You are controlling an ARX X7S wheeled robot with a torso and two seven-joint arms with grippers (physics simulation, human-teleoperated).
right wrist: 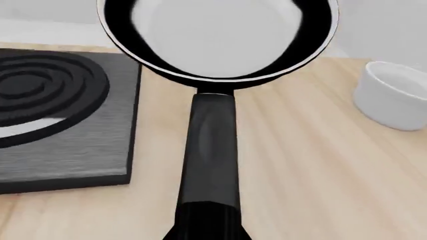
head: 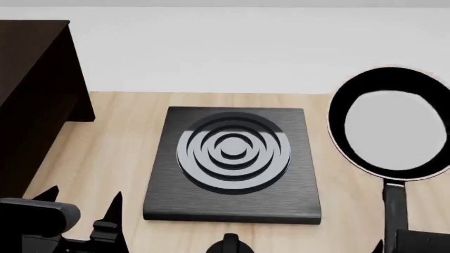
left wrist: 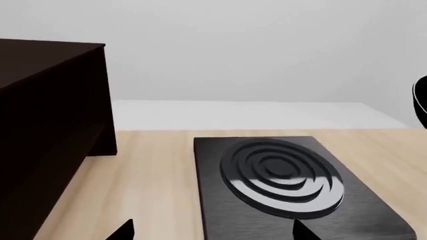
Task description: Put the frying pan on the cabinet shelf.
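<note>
The frying pan (head: 390, 124) is black with a pale-grey inside. It hangs above the table's right side, its rim overlapping the wall behind. Its long handle (right wrist: 210, 150) runs back into my right gripper (right wrist: 207, 227), which is shut on it. In the head view that gripper (head: 414, 241) sits at the bottom right corner. My left gripper (head: 83, 203) is open and holds nothing, low over the table in front of the hob plate's left corner. The dark brown cabinet (head: 31, 95) stands at the far left. The cabinet shelf (left wrist: 40, 55) shows as its flat top board.
A square black hob plate (head: 232, 158) with concentric rings lies mid-table, between the cabinet and the pan. A white round bowl (right wrist: 397, 95) stands on the pale wooden tabletop (head: 116, 142) to the pan's right. A white wall runs behind the table.
</note>
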